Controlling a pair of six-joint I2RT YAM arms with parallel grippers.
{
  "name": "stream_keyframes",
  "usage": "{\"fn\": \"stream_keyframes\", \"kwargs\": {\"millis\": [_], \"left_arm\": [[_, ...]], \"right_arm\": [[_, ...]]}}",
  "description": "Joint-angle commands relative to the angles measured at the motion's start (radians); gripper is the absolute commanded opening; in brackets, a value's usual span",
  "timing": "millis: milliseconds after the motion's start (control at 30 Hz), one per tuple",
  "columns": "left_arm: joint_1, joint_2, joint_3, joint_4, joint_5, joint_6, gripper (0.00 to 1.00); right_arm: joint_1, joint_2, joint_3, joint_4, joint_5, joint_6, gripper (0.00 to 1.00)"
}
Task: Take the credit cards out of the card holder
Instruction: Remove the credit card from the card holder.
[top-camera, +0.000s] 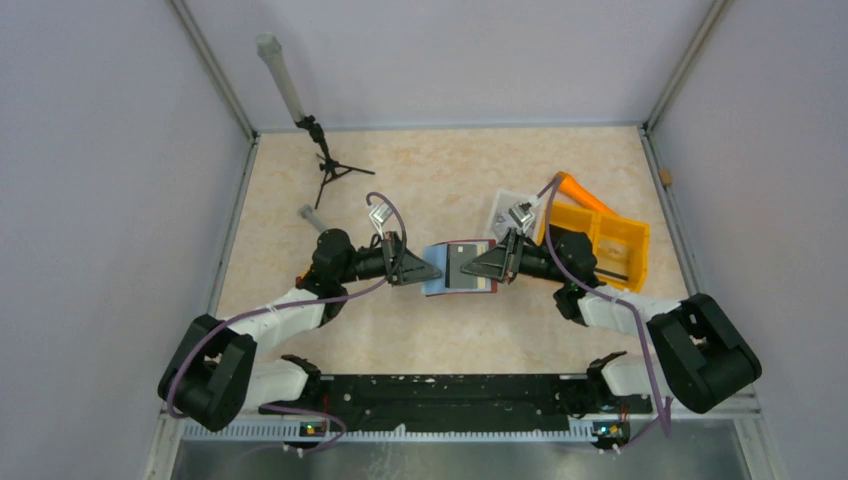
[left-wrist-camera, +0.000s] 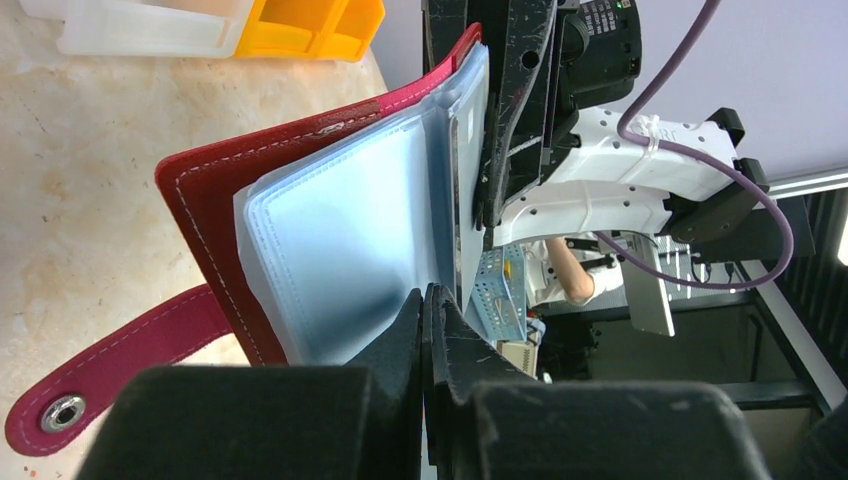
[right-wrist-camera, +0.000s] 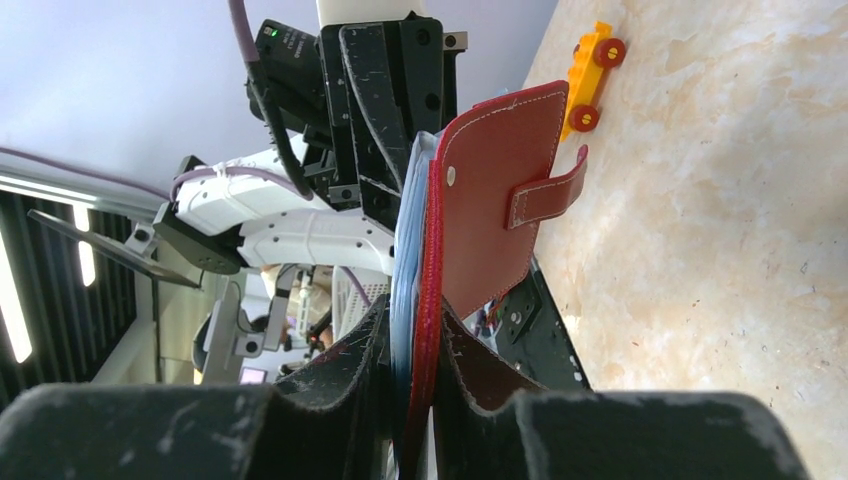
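Observation:
The dark red card holder (top-camera: 462, 268) hangs open above the table between my two grippers. The left wrist view shows its red cover (left-wrist-camera: 215, 200), pale clear sleeves (left-wrist-camera: 350, 250) and strap tab (left-wrist-camera: 110, 370). My left gripper (left-wrist-camera: 428, 296) is shut on a thin sleeve edge at the holder's left side (top-camera: 430, 270). From the other side, my right gripper (right-wrist-camera: 418, 335) is shut on the red cover (right-wrist-camera: 495, 210) and the sleeves. The credit cards are in the sleeves; a dark card face shows.
An orange two-compartment tray (top-camera: 612, 242) and a white square tray (top-camera: 508, 208) stand right of the holder. A black tripod (top-camera: 330, 170) and a grey cylinder (top-camera: 312, 215) lie at the back left. A small yellow toy car (right-wrist-camera: 590, 75) sits on the table.

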Motion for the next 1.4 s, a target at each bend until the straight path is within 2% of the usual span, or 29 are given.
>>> {"fn": "stream_keyframes", "kwargs": {"millis": [0,133,200,333,433,500,633,700,767,933,1000,1067,1367], "left_arm": [[0.002,-0.013,-0.004,0.061,0.019,-0.002,0.01],[-0.004,0.003,-0.004,0.177,0.03,-0.073,0.36],[-0.016,0.014,0.013,0.17,0.026,-0.069,0.42],[-0.053,0.055,0.048,0.162,0.018,-0.061,0.43],[-0.073,0.086,0.068,0.172,0.014,-0.06,0.42],[-0.081,0.098,0.075,0.189,0.014,-0.067,0.36],[-0.084,0.101,0.081,0.186,0.013,-0.065,0.08],[-0.083,0.096,0.084,0.166,0.013,-0.053,0.0],[-0.082,0.09,0.083,0.144,0.01,-0.04,0.0],[-0.073,0.071,0.065,0.112,0.01,-0.021,0.0],[-0.067,0.063,0.055,0.112,0.011,-0.022,0.0],[-0.058,0.055,0.045,0.112,0.012,-0.022,0.0],[-0.014,0.022,0.017,0.112,0.03,-0.029,0.0]], "right_arm": [[-0.008,-0.025,0.002,0.063,-0.015,-0.001,0.17],[-0.008,-0.015,0.001,0.076,-0.017,0.005,0.17],[-0.007,-0.011,0.001,0.085,-0.018,0.01,0.17],[-0.007,-0.007,0.0,0.094,-0.02,0.015,0.17],[-0.006,-0.008,0.0,0.099,-0.021,0.018,0.17],[-0.006,-0.006,-0.002,0.098,-0.022,0.019,0.17],[-0.006,-0.006,-0.006,0.096,-0.023,0.016,0.17],[-0.006,-0.005,-0.008,0.095,-0.023,0.014,0.17],[-0.006,-0.005,-0.006,0.095,-0.023,0.014,0.18],[-0.006,-0.007,0.003,0.091,-0.031,0.015,0.31],[-0.006,-0.008,0.006,0.09,-0.034,0.015,0.32],[-0.006,-0.009,0.007,0.085,-0.034,0.015,0.26],[-0.006,-0.008,0.013,0.08,-0.034,0.014,0.18]]}}
